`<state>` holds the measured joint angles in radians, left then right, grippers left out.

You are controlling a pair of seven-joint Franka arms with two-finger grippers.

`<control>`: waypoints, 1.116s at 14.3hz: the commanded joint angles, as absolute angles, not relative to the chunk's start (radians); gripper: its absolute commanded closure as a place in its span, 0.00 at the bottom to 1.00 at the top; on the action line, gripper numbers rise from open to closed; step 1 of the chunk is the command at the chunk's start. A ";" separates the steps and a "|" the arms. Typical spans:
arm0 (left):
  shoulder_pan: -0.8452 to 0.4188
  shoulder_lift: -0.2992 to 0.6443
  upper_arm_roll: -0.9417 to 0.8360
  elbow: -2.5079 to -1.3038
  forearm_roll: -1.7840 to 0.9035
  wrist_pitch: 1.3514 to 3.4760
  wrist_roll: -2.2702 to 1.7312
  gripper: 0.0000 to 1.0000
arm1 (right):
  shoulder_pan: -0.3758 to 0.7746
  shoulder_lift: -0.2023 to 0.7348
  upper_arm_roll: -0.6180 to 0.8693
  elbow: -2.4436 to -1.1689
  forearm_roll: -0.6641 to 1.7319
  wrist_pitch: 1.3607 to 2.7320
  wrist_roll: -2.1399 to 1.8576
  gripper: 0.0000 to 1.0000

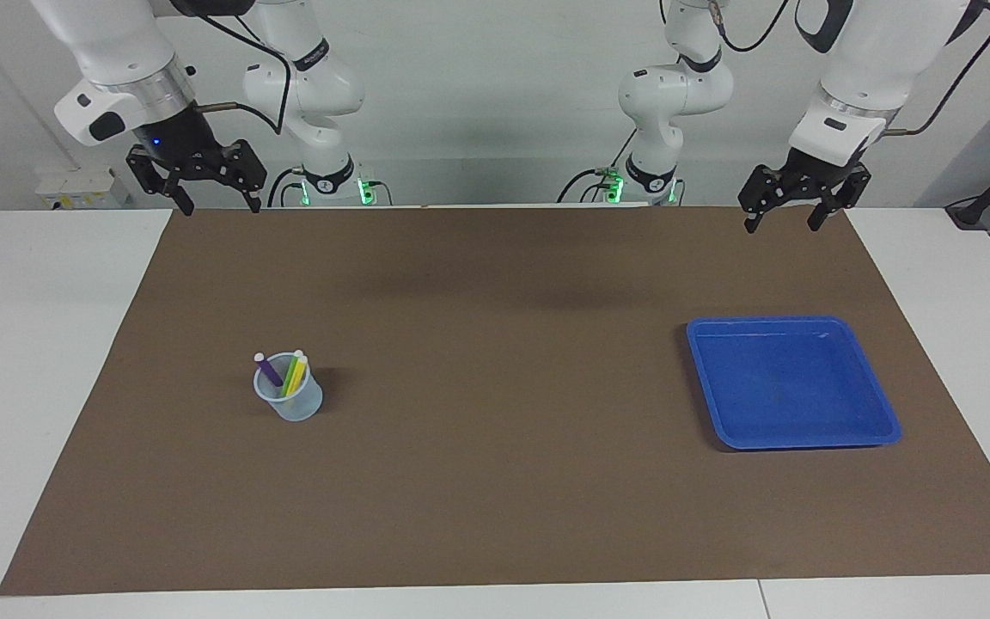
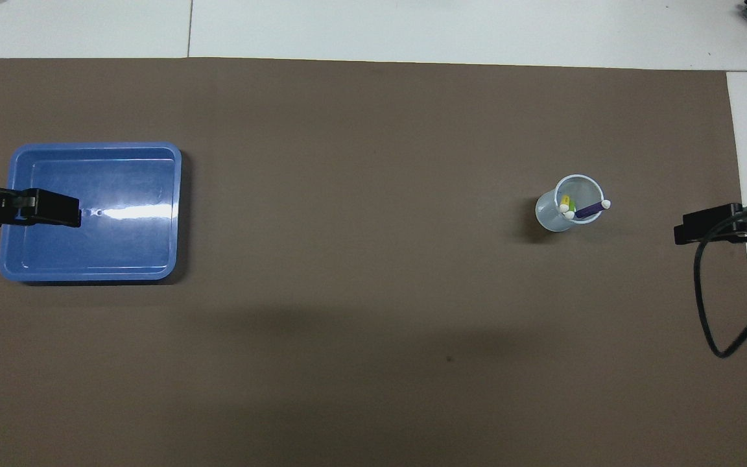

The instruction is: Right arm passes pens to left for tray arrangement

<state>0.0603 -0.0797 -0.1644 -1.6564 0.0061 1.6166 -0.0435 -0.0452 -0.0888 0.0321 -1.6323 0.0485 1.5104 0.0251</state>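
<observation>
Pens (image 1: 284,373): purple, green and yellow, standing tilted in a small translucent cup (image 1: 290,398) on the brown mat (image 1: 495,481), toward the right arm's end of the worktop. Tray (image 1: 804,434), blue, lies flat on the mat toward the left arm's end, well apart from the cup, nothing in it. Right gripper (image 1: 216,205) hangs raised over the mat's edge at the robots' end, jaws released, holding nothing. Left gripper (image 1: 781,222) hangs likewise at its own end, jaws released, holding nothing.
</observation>
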 commanded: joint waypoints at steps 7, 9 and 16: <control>0.066 -0.100 -0.164 -1.677 -0.006 1.612 -0.051 0.00 | -0.086 -0.163 0.037 -1.830 0.040 1.680 -0.086 0.01; 0.066 -0.100 -0.164 -1.677 -0.006 1.612 -0.051 0.00 | -0.087 -0.149 0.037 -1.838 0.040 1.696 -0.066 0.01; 0.066 -0.100 -0.164 -1.677 -0.006 1.612 -0.051 0.00 | -0.112 -0.057 0.037 -1.917 0.040 1.931 -0.060 0.00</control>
